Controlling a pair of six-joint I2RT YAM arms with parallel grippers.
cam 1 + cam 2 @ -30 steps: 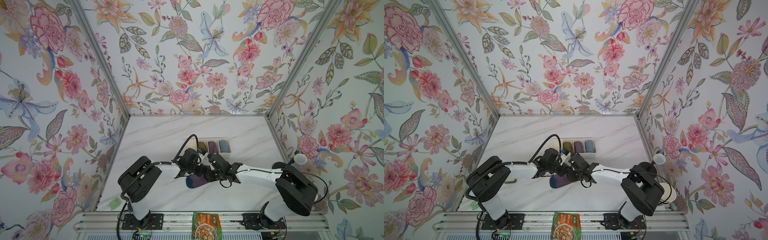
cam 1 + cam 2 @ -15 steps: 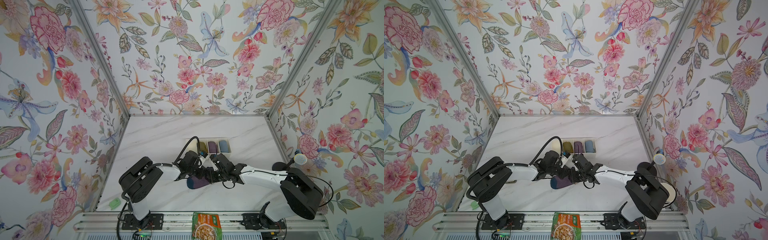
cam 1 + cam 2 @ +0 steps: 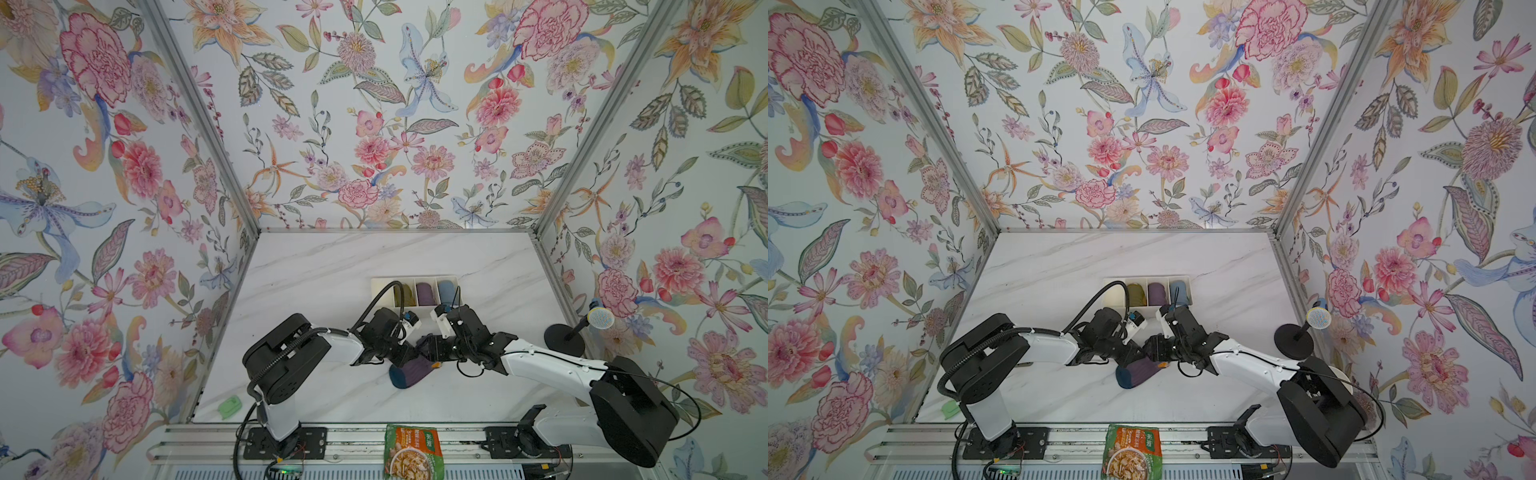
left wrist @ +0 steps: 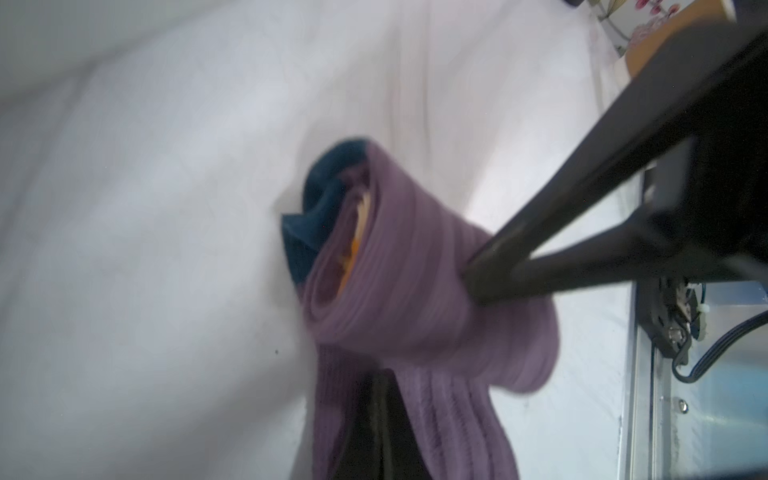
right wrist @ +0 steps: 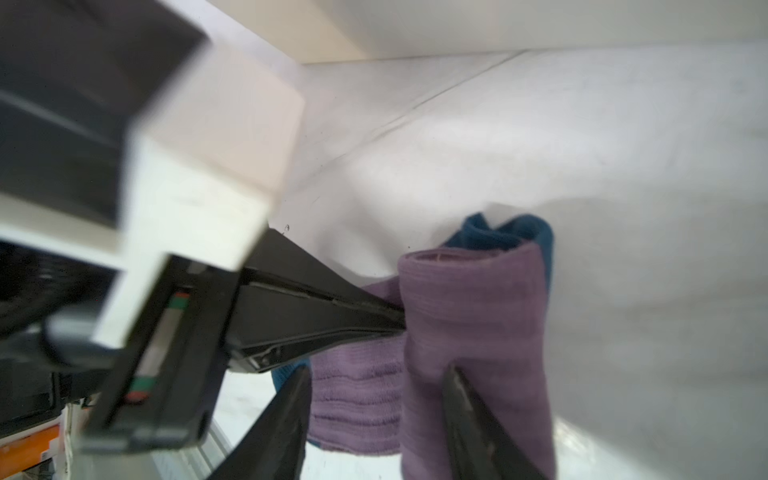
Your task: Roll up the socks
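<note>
The socks point(image 3: 409, 372) point(image 3: 1138, 372) lie as a short purple roll with a navy end near the table's front middle. In the left wrist view the socks point(image 4: 399, 299) show a yellow edge inside the roll. My left gripper point(image 4: 376, 388) point(image 3: 415, 357) is shut, with purple fabric under its fingers. Its tips are at the edge of the roll. My right gripper point(image 5: 378, 374) point(image 3: 432, 352) comes in from the opposite side. Its jaws stand apart, astride the socks point(image 5: 473, 316), with a flat purple layer between them. One of its fingers point(image 5: 465, 407) lies against the roll.
A white divided tray point(image 3: 415, 277) behind the arms holds olive, purple and light blue bundles. A microphone on a black stand point(image 3: 564, 337) is at the right edge. A green object point(image 3: 229, 406) lies front left. A snack packet point(image 3: 413, 451) rests on the front rail.
Both grippers and the sock roll have drifted slightly toward the front right. The left gripper stays shut on the fabric.
</note>
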